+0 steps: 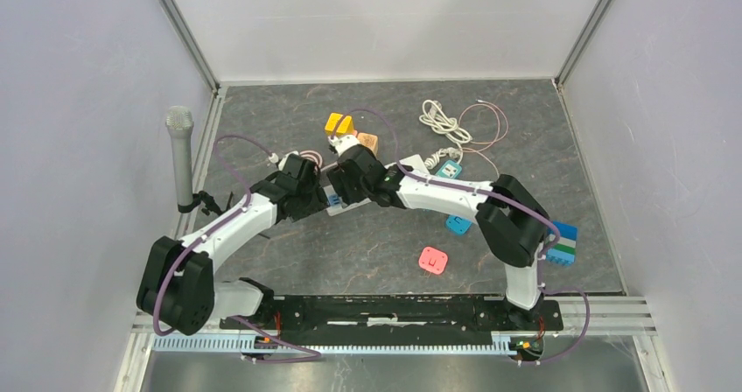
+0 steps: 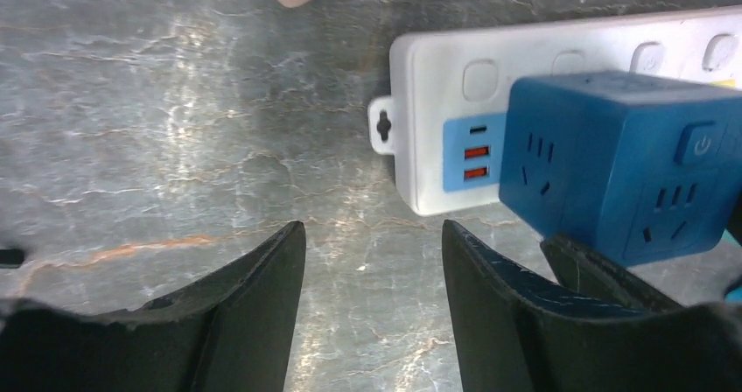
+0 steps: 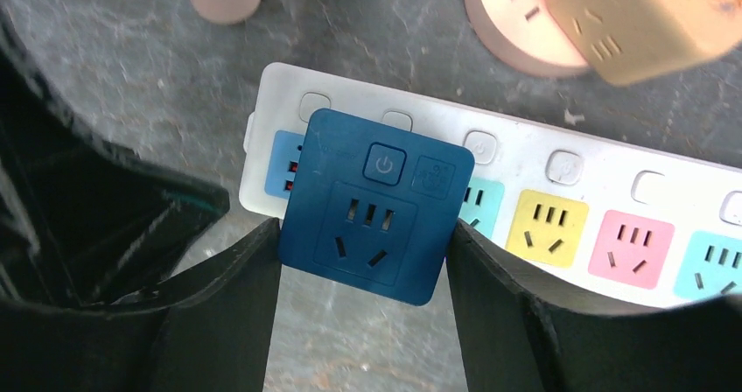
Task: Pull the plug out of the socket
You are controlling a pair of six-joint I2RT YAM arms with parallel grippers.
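Note:
A white power strip (image 3: 525,147) with coloured sockets lies on the dark table; it also shows in the top view (image 1: 418,161) and the left wrist view (image 2: 437,68). A blue cube plug (image 3: 376,204) sits in the socket at its left end, also seen in the left wrist view (image 2: 612,160) and the top view (image 1: 335,201). My right gripper (image 3: 363,234) is shut on the blue cube, one finger on each side. My left gripper (image 2: 374,234) is open and empty, just off the strip's left end, over bare table.
An orange cube adapter (image 1: 339,124) and a beige round adapter (image 1: 367,140) lie behind the strip. A white cable (image 1: 442,121), a teal adapter (image 1: 449,170), a blue adapter (image 1: 457,225), a pink adapter (image 1: 433,260) and toy bricks (image 1: 563,243) lie right. A microphone (image 1: 181,151) stands left.

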